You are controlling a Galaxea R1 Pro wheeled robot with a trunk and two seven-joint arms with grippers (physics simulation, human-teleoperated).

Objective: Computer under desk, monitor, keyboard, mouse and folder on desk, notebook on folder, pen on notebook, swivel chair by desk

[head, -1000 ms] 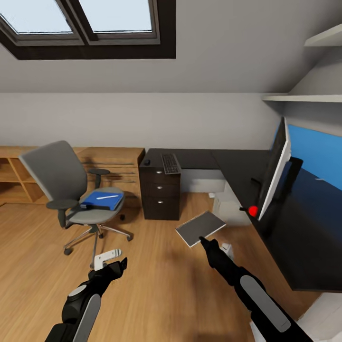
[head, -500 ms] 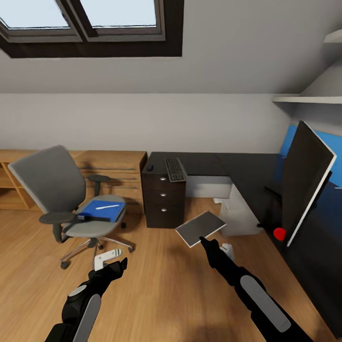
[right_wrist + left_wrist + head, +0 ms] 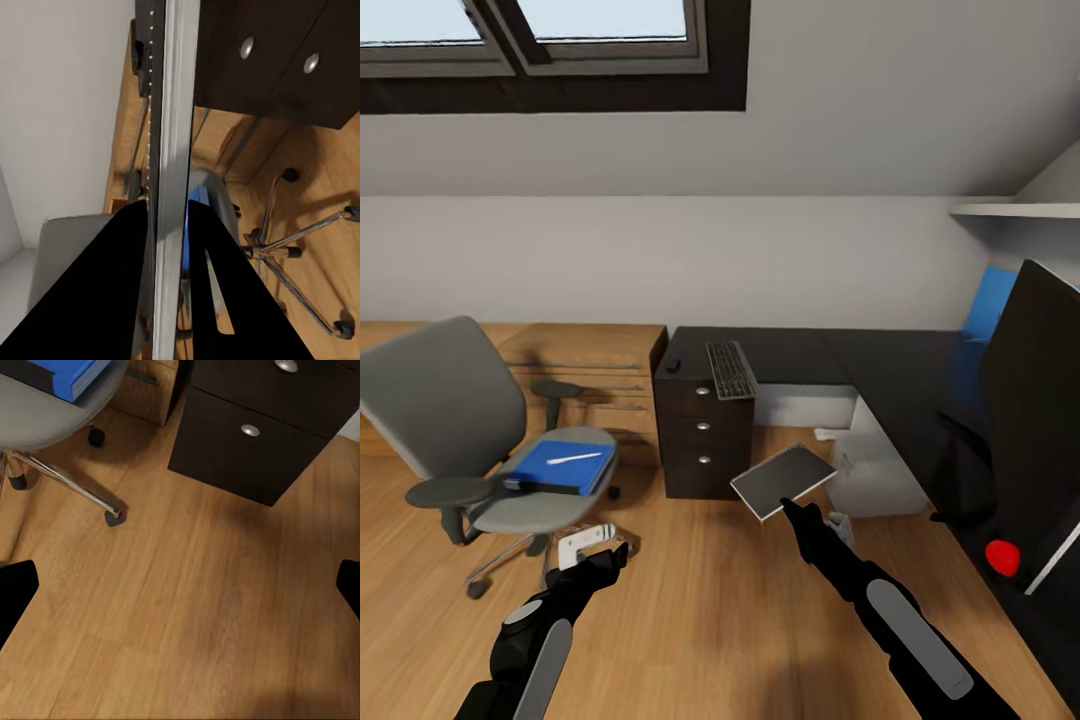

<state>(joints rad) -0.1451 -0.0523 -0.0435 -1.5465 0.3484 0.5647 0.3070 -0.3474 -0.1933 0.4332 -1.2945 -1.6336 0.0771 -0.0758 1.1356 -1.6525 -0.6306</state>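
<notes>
My right gripper (image 3: 790, 507) is shut on the edge of the dark grey notebook (image 3: 783, 480), held in the air over the floor in front of the desk (image 3: 810, 352). In the right wrist view the notebook (image 3: 169, 150) runs edge-on between the black fingers (image 3: 112, 285). My left gripper (image 3: 615, 555) hangs open and empty over the floor (image 3: 180, 589). The swivel chair (image 3: 450, 400) at left carries the blue folder (image 3: 555, 467) with the white pen (image 3: 574, 458) on it. Keyboard (image 3: 730, 369) and mouse (image 3: 674, 365) lie on the desk above the drawers. The monitor (image 3: 1040, 410) stands at right. The pale computer (image 3: 872, 470) sits under the desk.
The black three-drawer unit (image 3: 702, 430) stands just beyond the notebook, and also in the left wrist view (image 3: 262, 427). A low oak dresser (image 3: 585, 350) lines the back wall behind the chair. Wood floor (image 3: 710, 620) stretches between chair and desk. A white shelf (image 3: 1010, 211) hangs at upper right.
The whole view has shifted: the camera has moved closer to the desk, so the chair slid left and the monitor slid right in the picture. Both arms keep their pose, notebook still held.
</notes>
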